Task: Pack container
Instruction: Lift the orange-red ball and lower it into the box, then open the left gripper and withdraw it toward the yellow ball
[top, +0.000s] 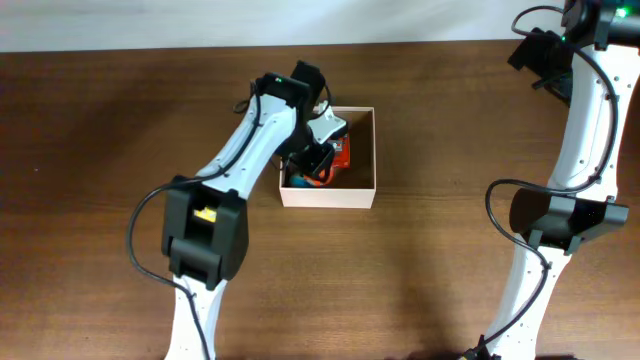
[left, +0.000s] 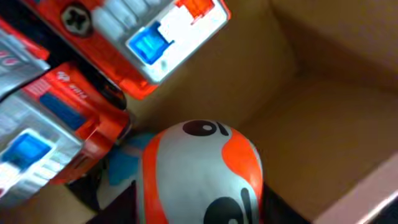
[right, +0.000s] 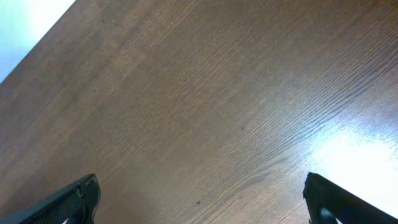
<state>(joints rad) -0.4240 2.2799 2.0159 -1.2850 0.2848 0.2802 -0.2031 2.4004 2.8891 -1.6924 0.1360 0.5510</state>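
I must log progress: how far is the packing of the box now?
Done: orange toy cars lie in the box. In hand: the left gripper is down inside, at a round toy; its grip is unclear. Left: a yellow item shows outside, beneath the left arm, likely still to pack. The right gripper is open.

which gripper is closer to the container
Left. The left gripper is down inside the container, among toys; the right gripper hangs far off to its right, over the table.

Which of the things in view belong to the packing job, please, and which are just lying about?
In the job: container, orange toy vehicles, round white-and-orange toy, likely the yellow item beneath the left arm, left gripper.
Not in it: table, open right gripper.
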